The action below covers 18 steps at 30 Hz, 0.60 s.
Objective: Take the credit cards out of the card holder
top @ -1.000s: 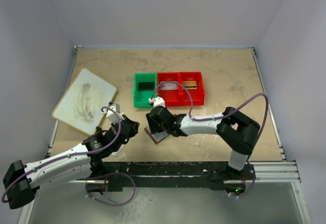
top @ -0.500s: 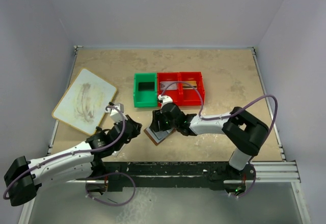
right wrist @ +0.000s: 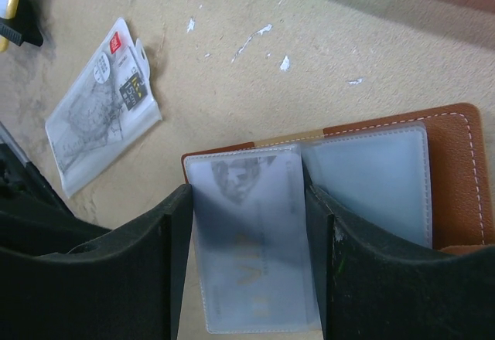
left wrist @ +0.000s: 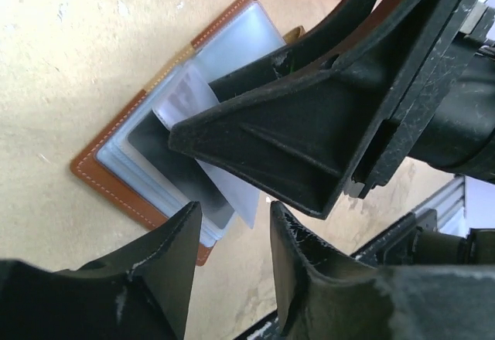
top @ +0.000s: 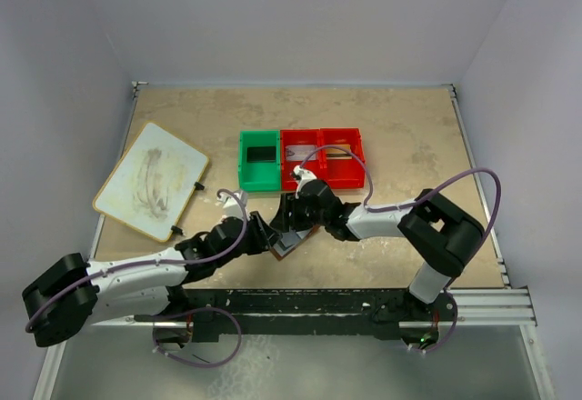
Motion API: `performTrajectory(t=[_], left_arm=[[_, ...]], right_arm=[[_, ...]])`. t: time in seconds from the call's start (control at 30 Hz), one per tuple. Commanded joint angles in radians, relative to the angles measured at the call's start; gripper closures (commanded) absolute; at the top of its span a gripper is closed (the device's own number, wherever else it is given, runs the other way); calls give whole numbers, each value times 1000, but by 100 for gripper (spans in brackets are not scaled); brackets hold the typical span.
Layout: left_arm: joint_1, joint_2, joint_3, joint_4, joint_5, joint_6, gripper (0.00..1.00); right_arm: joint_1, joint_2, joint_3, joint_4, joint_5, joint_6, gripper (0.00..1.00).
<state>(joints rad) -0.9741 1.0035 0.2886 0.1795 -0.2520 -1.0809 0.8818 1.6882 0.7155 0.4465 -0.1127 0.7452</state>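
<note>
Right gripper (right wrist: 247, 201) straddles a clear pocket (right wrist: 251, 278) of the open card holder (right wrist: 452, 170).

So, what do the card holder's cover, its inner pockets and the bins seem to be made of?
The card holder cover: brown leather or an imitation, matte, with pale stitching along the edge. The pockets: soft clear plastic, bluish, slightly frosted; a card shows through one. The red bins and the green bin: probably hard plastic, evenly coloured, with thin straight walls.
</note>
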Motion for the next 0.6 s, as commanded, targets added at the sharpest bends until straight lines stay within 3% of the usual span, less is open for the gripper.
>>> performTrajectory(t=[0.0, 0.23, 0.57], left_arm=[[-9, 13, -35, 178, 47, -18, 56], [-10, 91, -74, 303, 20, -75, 56], [-12, 177, -47, 395, 1, -79, 66]], right_arm=[[3, 4, -28, -53, -54, 17, 45], [0, 2, -26, -50, -57, 20, 45], [0, 1, -29, -43, -62, 21, 45]])
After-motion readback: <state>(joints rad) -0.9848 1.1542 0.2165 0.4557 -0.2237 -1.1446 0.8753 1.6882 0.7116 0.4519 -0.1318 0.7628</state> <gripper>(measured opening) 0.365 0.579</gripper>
